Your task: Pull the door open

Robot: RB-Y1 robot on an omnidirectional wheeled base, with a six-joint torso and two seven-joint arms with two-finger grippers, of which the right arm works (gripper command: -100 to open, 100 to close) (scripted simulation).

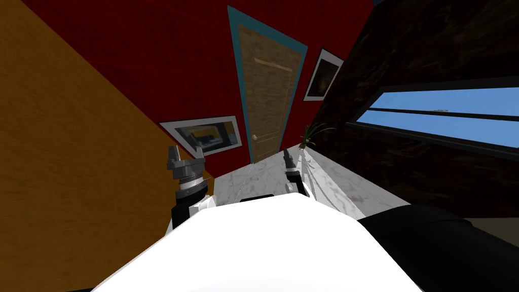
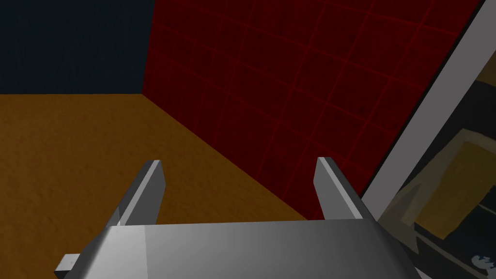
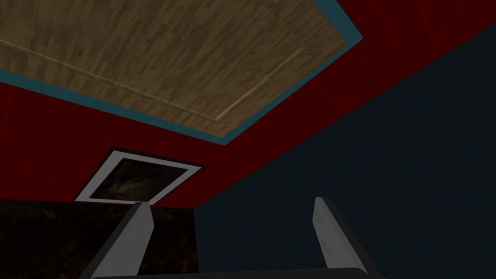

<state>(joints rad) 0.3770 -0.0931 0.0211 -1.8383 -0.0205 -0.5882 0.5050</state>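
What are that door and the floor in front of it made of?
The door looks like wood: tan plank grain, matte. The floor looks like marble or a marble-patterned tile: white with grey veins.

I can read no words, numbers, labels or signs in my views; the door [image 1: 267, 96] and the framed picture [image 1: 208, 134] carry no legible writing.

Door [image 1: 268, 96] ahead in far wall, knob [image 1: 255, 137] at its L edge. Framed pic [image 1: 205, 134] on wall L of door, 2nd pic [image 1: 323, 75] R of it. Plant [image 1: 307, 136] in R corner by door. Window [image 1: 446, 119] in R wall. L gripper [image 1: 186, 150] beside L wall, R gripper [image 1: 287, 154] near plant, both well short of door.
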